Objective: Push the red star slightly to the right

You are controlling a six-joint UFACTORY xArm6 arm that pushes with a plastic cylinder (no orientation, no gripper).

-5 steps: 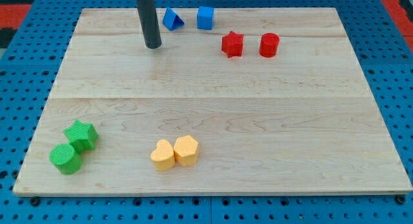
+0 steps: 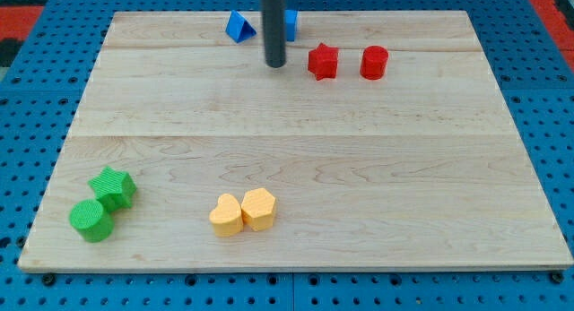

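Tip [image 2: 274, 64] sits near red star's [image 2: 323, 61] left; red cylinder [image 2: 374, 62] right.

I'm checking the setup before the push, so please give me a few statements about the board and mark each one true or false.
1. My tip is to the view's left of the red star block, with a gap between them. True.
2. The red cylinder block lies to the view's left of the red star. False: it lies to the star's right, apart from it.
3. The yellow heart block and the yellow hexagon block sit side by side, touching. True.
4. The green star block is at the view's top right. False: it is at the bottom left, beside the green cylinder block.
5. The rod partly hides the blue cube block. True.
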